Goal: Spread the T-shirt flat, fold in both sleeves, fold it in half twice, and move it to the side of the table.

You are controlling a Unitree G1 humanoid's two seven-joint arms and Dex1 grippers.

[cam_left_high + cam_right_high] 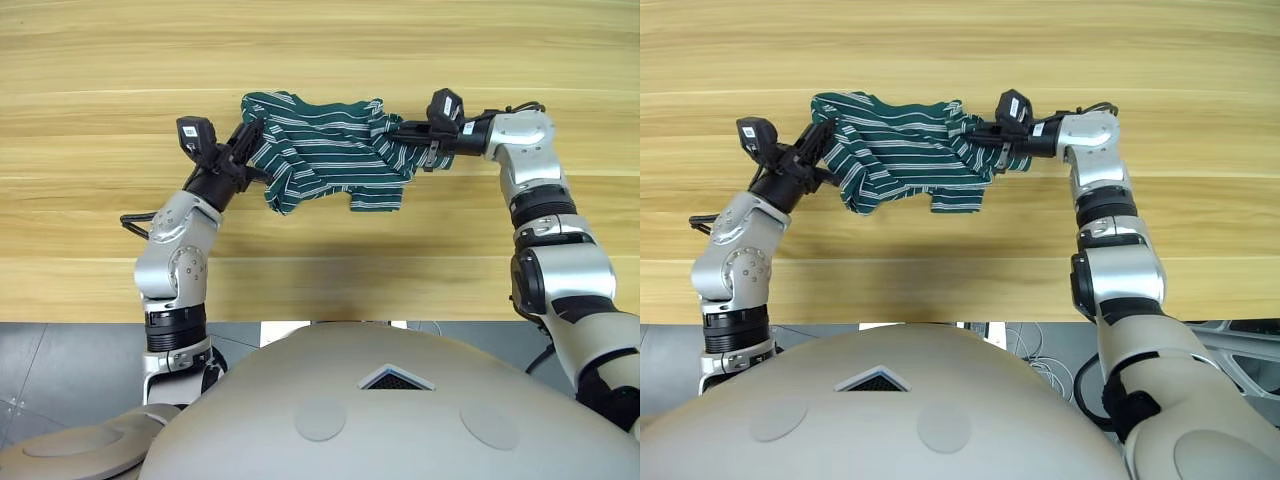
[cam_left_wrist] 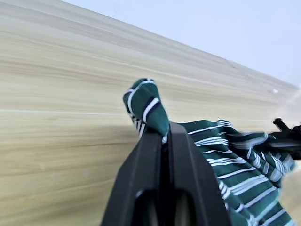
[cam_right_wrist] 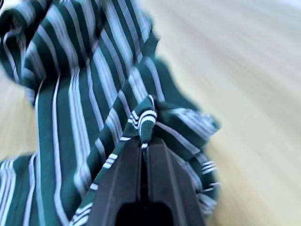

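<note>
Striped T-shirt (image 1: pixel 325 150) held bunched, upper centre of frame.
Left gripper (image 1: pixel 250 136) pinched on its left edge, right gripper (image 1: pixel 396 128) on its right; wooden table (image 1: pixel 320 50) beneath.

You are looking at a T-shirt (image 1: pixel 325 150) that is showing dark green, crossed by thin white stripes with darker, near-black lines beside some of them. The stripes are running in pairs and small groups, bending where the cloth bunches. The table (image 1: pixel 320 50) is showing light yellowish wood, its grain bands running from left edge to right edge. The left gripper (image 2: pixel 163 134) and the right gripper (image 3: pixel 144 141) are both showing matte black against the green. Below the table's near edge, the floor (image 1: pixel 60 370) is showing dark grey tiles.
</note>
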